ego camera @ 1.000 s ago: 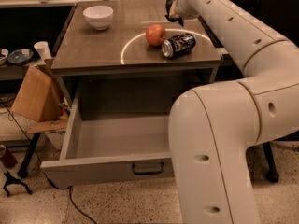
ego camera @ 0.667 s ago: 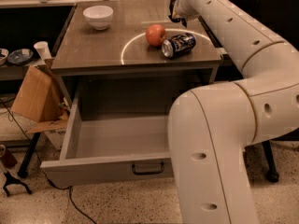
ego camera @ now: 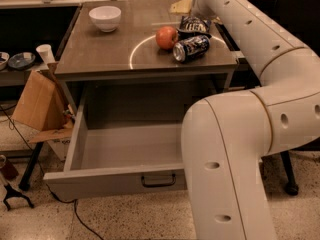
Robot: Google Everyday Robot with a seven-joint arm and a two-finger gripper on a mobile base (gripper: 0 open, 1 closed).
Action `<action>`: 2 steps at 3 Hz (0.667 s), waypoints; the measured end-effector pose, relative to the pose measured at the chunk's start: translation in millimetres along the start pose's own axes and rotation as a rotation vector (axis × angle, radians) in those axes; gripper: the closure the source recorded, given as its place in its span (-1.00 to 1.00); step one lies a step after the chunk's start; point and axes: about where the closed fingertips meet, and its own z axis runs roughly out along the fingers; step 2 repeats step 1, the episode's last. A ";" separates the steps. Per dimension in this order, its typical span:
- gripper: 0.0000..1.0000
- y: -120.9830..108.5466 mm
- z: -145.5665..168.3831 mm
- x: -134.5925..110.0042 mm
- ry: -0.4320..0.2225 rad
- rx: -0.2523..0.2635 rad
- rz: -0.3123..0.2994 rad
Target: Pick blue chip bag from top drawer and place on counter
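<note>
We see the top drawer (ego camera: 100,183) standing open. The blue chip bag (ego camera: 194,26) lies at the counter's (ego camera: 100,49) 2 o'clock. The gripper (ego camera: 197,9) seemingly sits at the bag's 12 o'clock; we cannot tell its grip.

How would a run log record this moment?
blue chip bag: on counter, behind drink can | tool: just beyond bag | top drawer: open

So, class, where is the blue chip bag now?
In the camera view, the blue chip bag lies on the counter, far right, behind the drink can and beside the apple; the gripper is at its far edge.
</note>
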 end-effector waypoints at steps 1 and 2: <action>-1.00 0.0 0.0 0.0 0.000 0.000 0.000; -1.00 0.0 0.0 0.0 0.000 0.000 0.000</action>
